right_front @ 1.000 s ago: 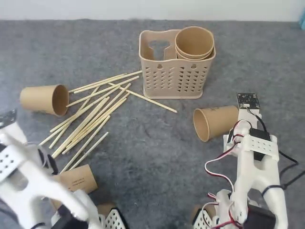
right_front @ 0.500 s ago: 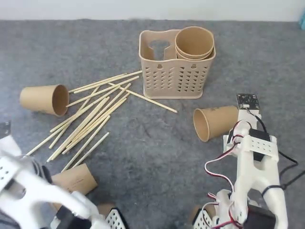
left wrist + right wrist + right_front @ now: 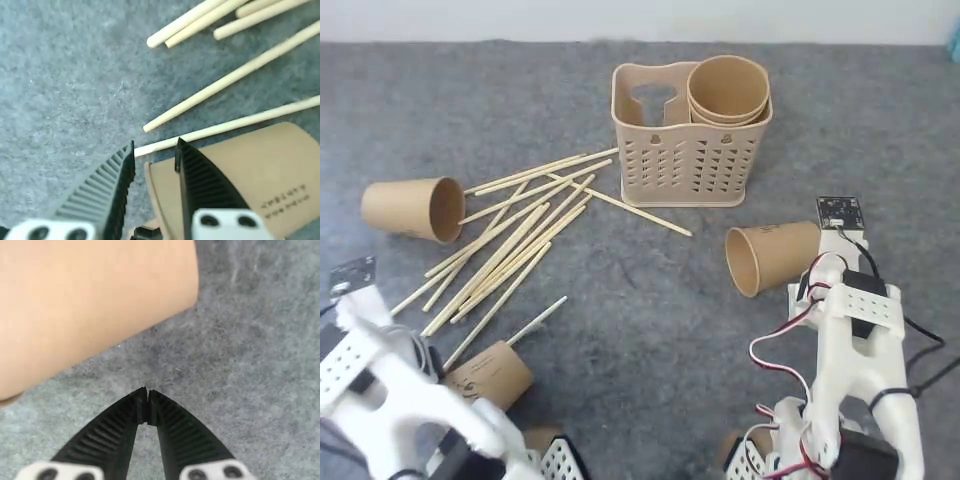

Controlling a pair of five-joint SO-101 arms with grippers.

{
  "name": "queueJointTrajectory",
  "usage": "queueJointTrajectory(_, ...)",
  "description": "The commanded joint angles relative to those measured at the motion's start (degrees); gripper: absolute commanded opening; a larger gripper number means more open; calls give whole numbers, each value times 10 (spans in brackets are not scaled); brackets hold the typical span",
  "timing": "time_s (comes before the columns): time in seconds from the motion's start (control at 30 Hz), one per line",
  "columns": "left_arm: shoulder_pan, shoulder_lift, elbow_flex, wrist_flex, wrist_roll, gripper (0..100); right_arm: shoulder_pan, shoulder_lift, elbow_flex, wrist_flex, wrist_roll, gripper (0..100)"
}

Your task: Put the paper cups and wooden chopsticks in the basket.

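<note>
The tan basket [image 3: 688,150] stands at the back and holds stacked paper cups [image 3: 728,88]. Three more cups lie on their sides: one at the left [image 3: 413,208], one at the right [image 3: 772,255], one at the front left [image 3: 488,375]. Several wooden chopsticks [image 3: 510,240] are scattered between the left cup and the basket. My left gripper [image 3: 155,149] is open, low over the front-left cup [image 3: 240,175]. That cup's end and a chopstick tip [image 3: 150,148] lie between its fingers. My right gripper [image 3: 148,391] is shut over bare carpet, just beside the right cup [image 3: 75,305].
Grey carpet [image 3: 640,300] covers the table. One chopstick [image 3: 632,212] lies apart in front of the basket and another [image 3: 535,322] by the front-left cup. The right arm [image 3: 850,330] stands at the front right, the left arm [image 3: 380,375] at the front left.
My left arm has swung and dropped toward the front-left cup. That cup turned and slid a little to the right, and one chopstick was pushed out beside it. The right arm stayed still.
</note>
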Motion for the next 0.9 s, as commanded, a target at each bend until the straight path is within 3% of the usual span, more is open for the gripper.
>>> queueJointTrajectory(0.0,11,-2,8,-1,-4,133,5,-26,-3,-9,7,9)
queueJointTrajectory(0.2,11,-2,-20,16,-1,130,5,-27,-3,-9,7,9)
queueJointTrajectory(0.3,12,-2,-64,40,39,130,5,-27,-3,-9,7,9)
queueJointTrajectory(0.57,103,-2,-80,47,135,122,5,-29,-2,-8,7,9)
queueJointTrajectory(0.7,169,-2,-82,47,161,4,5,-29,-2,-8,7,9)
queueJointTrajectory(0.87,164,-3,-121,45,193,13,5,-29,-2,-8,7,9)
